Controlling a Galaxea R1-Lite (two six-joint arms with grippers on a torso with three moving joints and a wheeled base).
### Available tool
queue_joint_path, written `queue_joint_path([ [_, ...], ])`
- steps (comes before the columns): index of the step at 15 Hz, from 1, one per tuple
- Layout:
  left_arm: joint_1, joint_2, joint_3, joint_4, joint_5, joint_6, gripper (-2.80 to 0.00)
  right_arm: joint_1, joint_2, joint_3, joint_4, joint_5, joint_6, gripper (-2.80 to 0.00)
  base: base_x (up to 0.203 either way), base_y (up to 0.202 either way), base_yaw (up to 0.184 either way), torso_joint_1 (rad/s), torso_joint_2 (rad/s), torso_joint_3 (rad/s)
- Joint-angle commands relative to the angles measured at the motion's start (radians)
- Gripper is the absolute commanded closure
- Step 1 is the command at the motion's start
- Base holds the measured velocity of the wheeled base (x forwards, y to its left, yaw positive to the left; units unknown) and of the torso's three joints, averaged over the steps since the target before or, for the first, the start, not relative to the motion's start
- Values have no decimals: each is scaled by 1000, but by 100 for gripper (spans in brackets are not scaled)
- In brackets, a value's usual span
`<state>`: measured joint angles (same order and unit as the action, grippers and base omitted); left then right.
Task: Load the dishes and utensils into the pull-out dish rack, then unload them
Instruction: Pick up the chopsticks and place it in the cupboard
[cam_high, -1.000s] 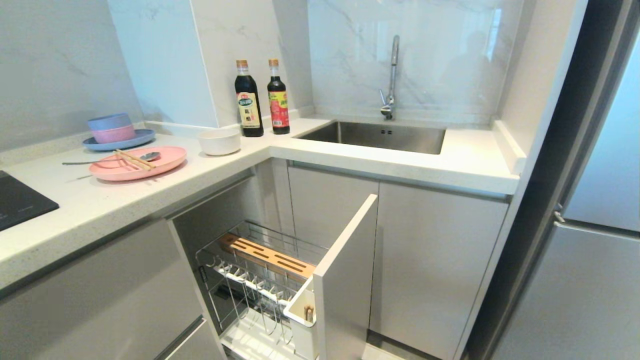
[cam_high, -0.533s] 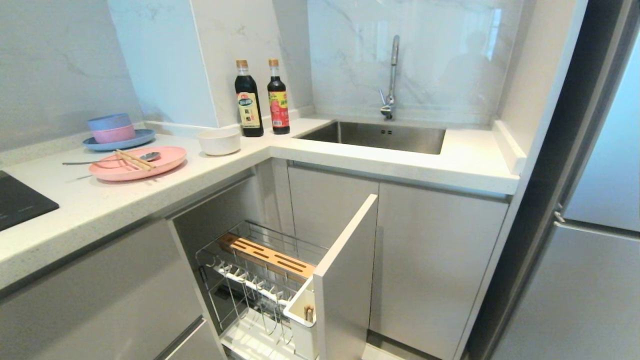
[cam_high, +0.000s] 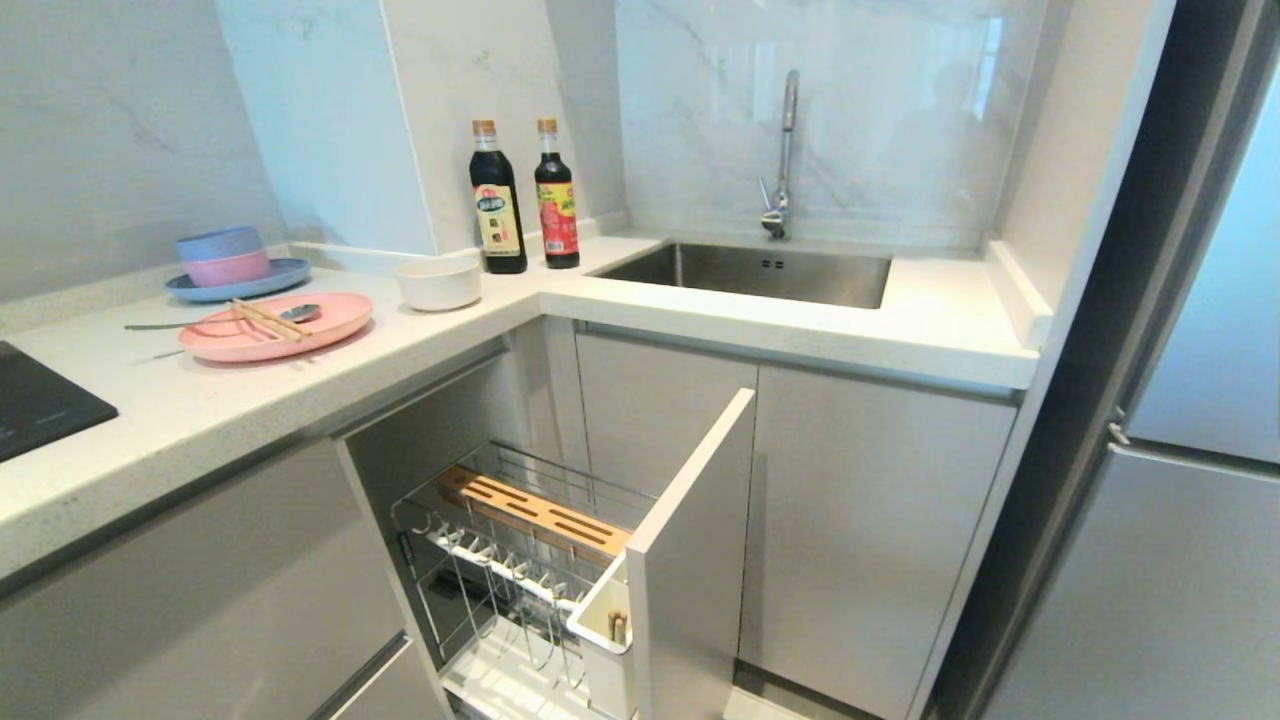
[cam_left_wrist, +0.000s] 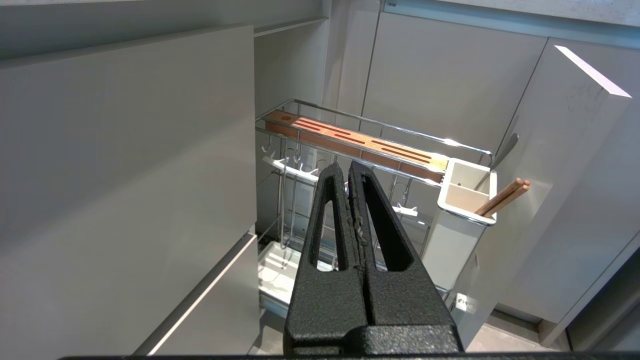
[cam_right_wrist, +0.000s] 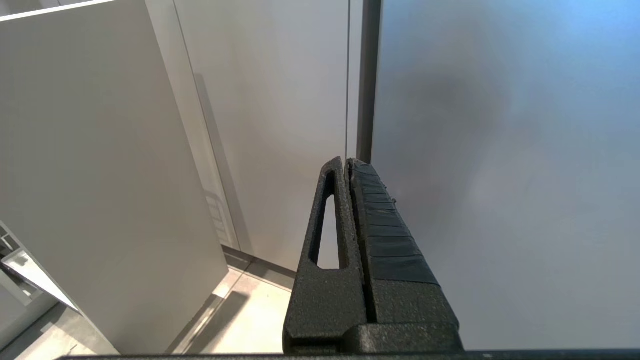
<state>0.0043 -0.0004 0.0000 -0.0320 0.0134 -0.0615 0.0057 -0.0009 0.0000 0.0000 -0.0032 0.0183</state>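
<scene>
So the head view has no arms in it at all, just the kitchen corner. On the pale speckled table at far left sits the pink plate (cam_high: 275, 326), wide, flat and matte, with wooden chopsticks (cam_high: 268, 319) and a slim metal spoon (cam_high: 222, 320) lying across it. The little white bowl (cam_high: 439, 283) stands just right of it, near two dark sauce bottles (cam_high: 526, 195). Below, the pull-out dish rack (cam_high: 520, 560) is slid out, all chrome wire with a slotted orange-brown board (cam_high: 535, 513).

The left wrist view shows the left gripper (cam_left_wrist: 347, 170), black textured fingers pressed together with nothing between them, hanging in front of the rack. It also shows what the head view barely hints at: a second pair of chopsticks (cam_left_wrist: 502, 198) leaning out of the white utensil tub (cam_left_wrist: 457, 220), plus a metal handle (cam_left_wrist: 502, 152) behind it.

The right wrist view has the right gripper (cam_right_wrist: 347, 165) likewise closed and empty, facing plain cabinet fronts (cam_right_wrist: 270, 115).

Compared with a second ago, nothing in the head view has budged.
</scene>
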Motion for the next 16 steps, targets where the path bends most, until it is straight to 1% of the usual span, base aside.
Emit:
queue_joint_path([
  [1, 0, 2, 13, 0, 0, -3, 0, 0, 1, 2, 0, 0, 0, 0, 0, 0, 0, 0, 0, 0],
  [3, 0, 2, 14, 0, 0, -12, 0, 0, 1, 2, 0, 0, 0, 0, 0, 0, 0, 1, 2, -112],
  [16, -1, 3, 11, 7, -5, -1, 0, 0, 1, 2, 0, 0, 0, 0, 0, 0, 0, 3, 2, -194],
])
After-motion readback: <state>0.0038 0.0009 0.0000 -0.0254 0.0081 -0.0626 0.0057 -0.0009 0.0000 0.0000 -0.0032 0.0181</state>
